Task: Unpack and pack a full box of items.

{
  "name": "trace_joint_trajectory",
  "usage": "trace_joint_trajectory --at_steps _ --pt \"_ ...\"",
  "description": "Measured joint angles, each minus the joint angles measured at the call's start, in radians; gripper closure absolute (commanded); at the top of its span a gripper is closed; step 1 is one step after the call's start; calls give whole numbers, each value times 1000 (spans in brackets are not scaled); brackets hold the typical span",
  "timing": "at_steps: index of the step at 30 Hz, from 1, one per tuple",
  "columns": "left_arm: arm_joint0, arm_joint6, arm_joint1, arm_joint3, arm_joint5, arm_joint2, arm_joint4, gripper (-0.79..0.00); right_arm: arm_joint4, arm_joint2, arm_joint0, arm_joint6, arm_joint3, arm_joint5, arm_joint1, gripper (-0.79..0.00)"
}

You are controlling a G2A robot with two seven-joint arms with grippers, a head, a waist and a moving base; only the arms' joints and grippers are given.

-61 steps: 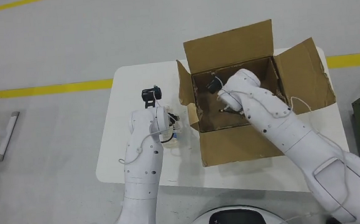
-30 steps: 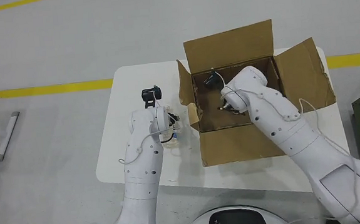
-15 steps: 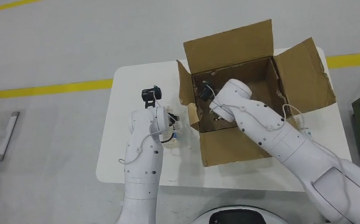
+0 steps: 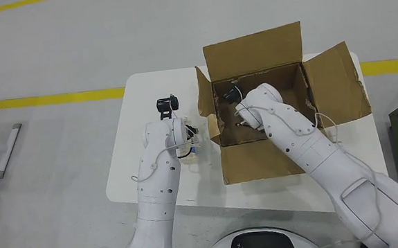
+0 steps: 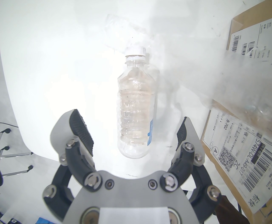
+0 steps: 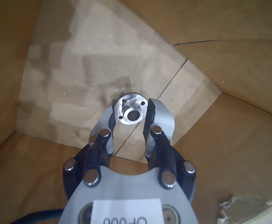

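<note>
Unpacking looks well along. The bottle (image 5: 136,110) lies on the desk (image 5: 42,63) just beside the box (image 4: 264,160), under the left gripper (image 5: 131,124), fingers spread wide. Inside the box, the right gripper (image 6: 129,115) has its fingers clamped on a metal flange (image 6: 130,110) — not yet lifted out; repacking remains.

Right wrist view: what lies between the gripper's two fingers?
A round metal flange, clamped by the right gripper; the right wrist view shows it.
</note>
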Motion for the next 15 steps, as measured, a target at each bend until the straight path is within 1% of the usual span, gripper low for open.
trace_joint_trajectory --at_steps 3,15 --pt "0 0 0 0 0 0 0 -785 -4 16 -12 -17 -3 17 2 -332" --pt "0 0 0 0 0 0 0 -785 -14 45 -31 -33 18 -2 4 -305"
